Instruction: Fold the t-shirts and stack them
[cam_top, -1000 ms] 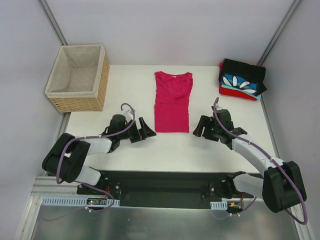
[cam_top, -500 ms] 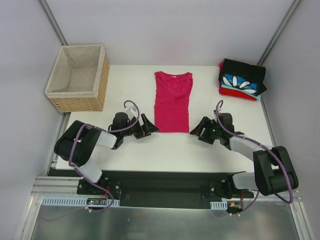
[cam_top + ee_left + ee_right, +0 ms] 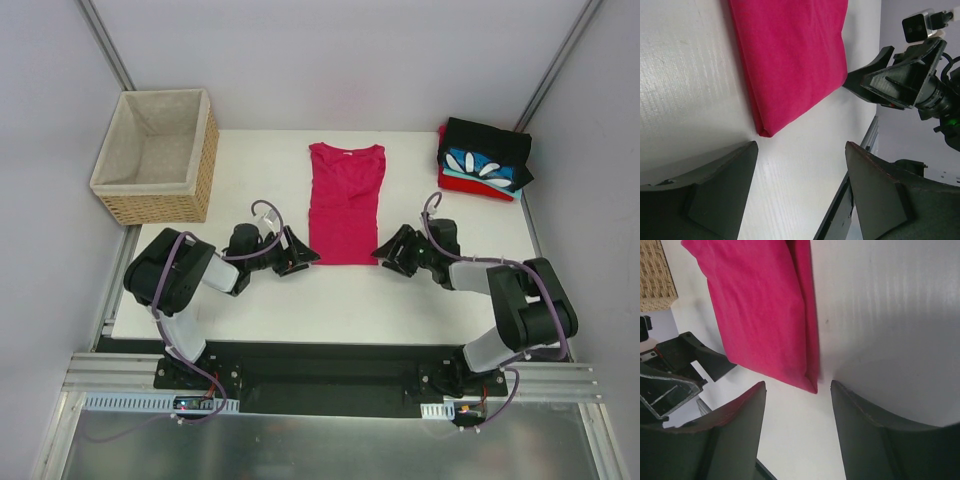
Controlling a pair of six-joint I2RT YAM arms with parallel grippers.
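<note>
The magenta-pink t-shirt [image 3: 345, 203] lies flat mid-table, sides folded in to a narrow strip, collar at the far end. My left gripper [image 3: 304, 257] is open, low on the table at the shirt's near left corner [image 3: 765, 131]. My right gripper [image 3: 383, 253] is open at the near right corner [image 3: 811, 386]. Neither holds cloth. In each wrist view [image 3: 801, 150] [image 3: 799, 387] the corner sits just ahead of the open jaws. A stack of folded black, blue petal-print and red shirts [image 3: 484, 160] rests at the far right.
A wicker basket [image 3: 158, 155] with beige lining stands at the far left corner. Grey walls enclose the white table [image 3: 330, 300]. The opposite gripper shows in each wrist view [image 3: 900, 80] [image 3: 685, 360].
Both grippers have moved inward and slightly forward along the table, closing in on the shirt's near corners. The shirt has not moved.
</note>
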